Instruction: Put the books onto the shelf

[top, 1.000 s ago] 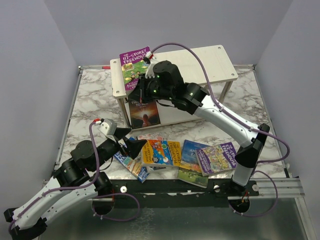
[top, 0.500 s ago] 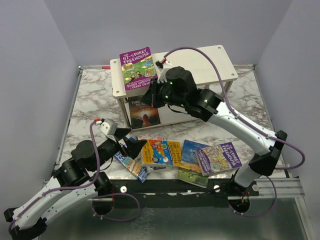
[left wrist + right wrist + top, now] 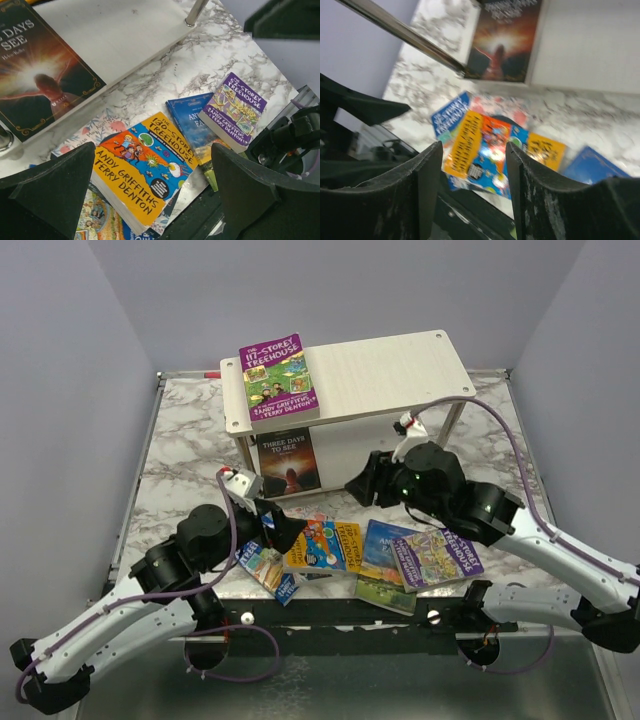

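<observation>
**Left gripper** (image 3: 276, 530): mine, jaws spread full, nothing held, poised over the near pile.
**Right gripper** (image 3: 360, 486): mine, jaws partly apart, empty, just near of the shelf (image 3: 390, 365).
**Shelved:** purple book (image 3: 278, 378) flat on the top board's left end; dark book (image 3: 288, 460) on the lower tier.
**Loose on the table** (image 3: 190, 440): orange book (image 3: 142, 167), framed between my left fingers, long axis seemingly left-to-right, so the left arm is nearer. Blue book (image 3: 383, 545) and purple Treehouse (image 3: 437, 557) lie to its right, nearer my right arm.
</observation>
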You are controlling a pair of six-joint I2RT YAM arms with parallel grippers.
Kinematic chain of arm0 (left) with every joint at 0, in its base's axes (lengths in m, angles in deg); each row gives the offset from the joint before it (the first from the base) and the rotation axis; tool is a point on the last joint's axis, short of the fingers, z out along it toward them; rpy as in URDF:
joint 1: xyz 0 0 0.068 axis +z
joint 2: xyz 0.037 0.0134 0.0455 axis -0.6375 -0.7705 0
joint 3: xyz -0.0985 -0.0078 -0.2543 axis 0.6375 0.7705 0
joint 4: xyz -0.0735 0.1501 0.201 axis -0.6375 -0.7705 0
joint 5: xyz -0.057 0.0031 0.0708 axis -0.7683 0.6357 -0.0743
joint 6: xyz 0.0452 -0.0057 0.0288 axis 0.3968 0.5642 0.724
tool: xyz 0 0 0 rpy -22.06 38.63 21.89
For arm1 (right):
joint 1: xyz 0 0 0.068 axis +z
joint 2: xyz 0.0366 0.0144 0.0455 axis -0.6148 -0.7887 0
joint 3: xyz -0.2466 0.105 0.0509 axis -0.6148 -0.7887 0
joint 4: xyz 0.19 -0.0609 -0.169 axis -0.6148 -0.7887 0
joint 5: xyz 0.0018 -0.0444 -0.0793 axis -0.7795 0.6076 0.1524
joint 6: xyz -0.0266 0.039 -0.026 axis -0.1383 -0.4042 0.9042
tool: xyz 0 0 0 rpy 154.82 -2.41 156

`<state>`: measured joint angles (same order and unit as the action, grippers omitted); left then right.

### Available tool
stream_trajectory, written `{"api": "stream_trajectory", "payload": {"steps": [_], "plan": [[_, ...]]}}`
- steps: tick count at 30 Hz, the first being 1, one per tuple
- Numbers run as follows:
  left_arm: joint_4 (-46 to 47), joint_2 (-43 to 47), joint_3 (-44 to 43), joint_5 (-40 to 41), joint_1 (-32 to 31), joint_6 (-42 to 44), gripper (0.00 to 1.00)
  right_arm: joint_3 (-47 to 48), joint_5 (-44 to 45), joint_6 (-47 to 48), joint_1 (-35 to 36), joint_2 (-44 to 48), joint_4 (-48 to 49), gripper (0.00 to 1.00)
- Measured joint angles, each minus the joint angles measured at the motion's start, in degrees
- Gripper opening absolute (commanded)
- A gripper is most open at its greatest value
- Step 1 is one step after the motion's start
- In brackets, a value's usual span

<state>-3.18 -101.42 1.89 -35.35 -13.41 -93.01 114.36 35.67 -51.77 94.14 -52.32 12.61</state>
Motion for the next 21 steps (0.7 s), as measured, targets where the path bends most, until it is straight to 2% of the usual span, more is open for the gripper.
{"api": "stream_trajectory", "payload": {"steps": [5, 10, 16, 21], "plan": [[-0.6, -3.8, -0.8, -0.1, 0.0, -4.4, 0.99, -11.5, 3.0, -4.1, 0.0, 7.7, -1.9, 0.64], [-3.2, -8.2, -1.8, 0.0, 0.0, -11.0, 0.99, -20.6, 3.1, -8.6, 0.0, 11.3, -2.8, 0.66], [-7.7, -14.1, -1.3, -0.1, 0.0, -20.6, 0.99, -25.9, 1.6, -11.4, 0.0, 11.8, -1.5, 0.67], [-10.7, -13.8, 1.5, 0.4, 0.0, -28.1, 0.99, -28.4, -0.3, -12.4, 0.0, 11.4, 0.8, 0.67]]}}
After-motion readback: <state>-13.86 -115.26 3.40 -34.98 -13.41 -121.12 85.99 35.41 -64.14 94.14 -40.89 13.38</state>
